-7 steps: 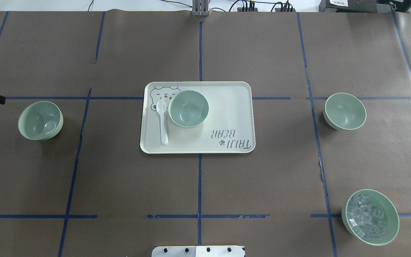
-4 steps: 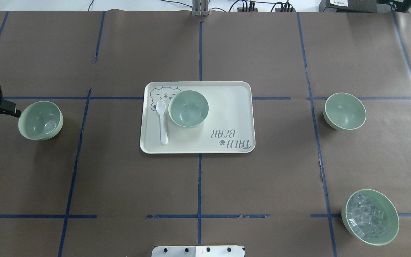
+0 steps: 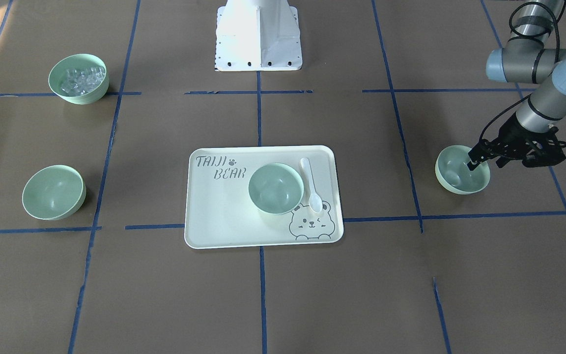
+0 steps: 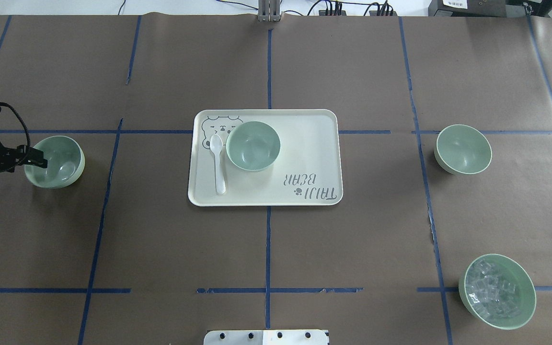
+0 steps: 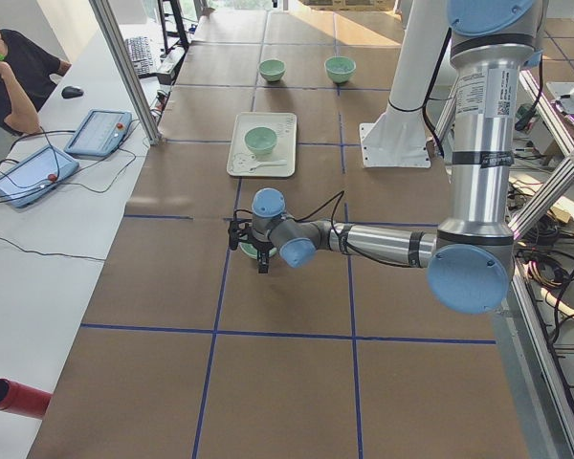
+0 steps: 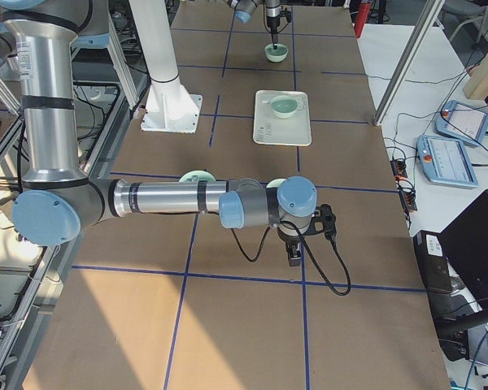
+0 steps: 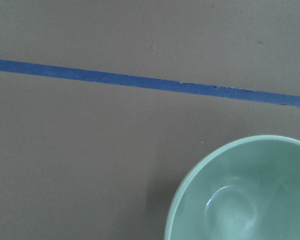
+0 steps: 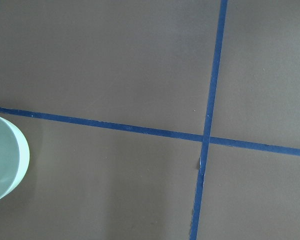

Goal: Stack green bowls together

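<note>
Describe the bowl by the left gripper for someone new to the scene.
From the bear-print tray at the table's centre, look toward the robot's left side. The empty green bowl there stands alone on brown paper; only it has the left gripper at its rim.

Here's a robot lab, plainly: table (image 4: 352,239) papered brown and gridded with blue tape (image 4: 268,249), aluminium frame post (image 5: 124,67), control tablets (image 5: 99,132) on the white side bench (image 5: 38,287), an operator (image 5: 14,72) seated alongside.
</note>
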Tool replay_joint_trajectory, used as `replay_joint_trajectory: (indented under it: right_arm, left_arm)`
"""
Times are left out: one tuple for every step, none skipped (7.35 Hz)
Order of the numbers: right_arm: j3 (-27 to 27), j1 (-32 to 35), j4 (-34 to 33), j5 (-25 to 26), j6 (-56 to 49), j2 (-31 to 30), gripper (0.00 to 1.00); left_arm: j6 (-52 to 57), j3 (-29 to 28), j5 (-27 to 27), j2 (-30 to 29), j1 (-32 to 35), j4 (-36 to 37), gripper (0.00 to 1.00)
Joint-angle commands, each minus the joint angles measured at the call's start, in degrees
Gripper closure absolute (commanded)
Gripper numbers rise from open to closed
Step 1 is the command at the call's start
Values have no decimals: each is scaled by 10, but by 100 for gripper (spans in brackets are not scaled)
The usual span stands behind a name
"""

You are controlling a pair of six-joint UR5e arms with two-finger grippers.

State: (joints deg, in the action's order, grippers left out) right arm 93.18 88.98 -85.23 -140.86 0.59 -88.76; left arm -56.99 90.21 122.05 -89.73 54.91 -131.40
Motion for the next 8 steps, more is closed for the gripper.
replay_joint_trajectory:
  right_arm:
    - [40,-46,3,2,131,2,0]
    - [65,-79,19,6,182,2,0]
    - [68,-108,75,6,267,3,0]
    - [65,-140,147,21,345,2,0]
    - [64,-171,191,47,398,0,0]
    - [63,-201,204,80,427,-2,0]
    - [58,-229,218,106,443,-3,0]
    - [40,-257,252,133,464,-2,0]
  left_arm:
    - [0,-2,-1,-3,-5,-1,90]
    - [-1,0,-1,-4,-7,-1,100]
    - [-3,3,-1,-4,-6,0,100]
    - [-3,23,2,-2,-4,6,100]
    - [-1,48,8,4,-2,30,100]
    - [-1,78,17,-3,0,80,100]
    - [-1,115,27,-11,11,131,100]
    - [-3,138,43,-56,39,201,100]
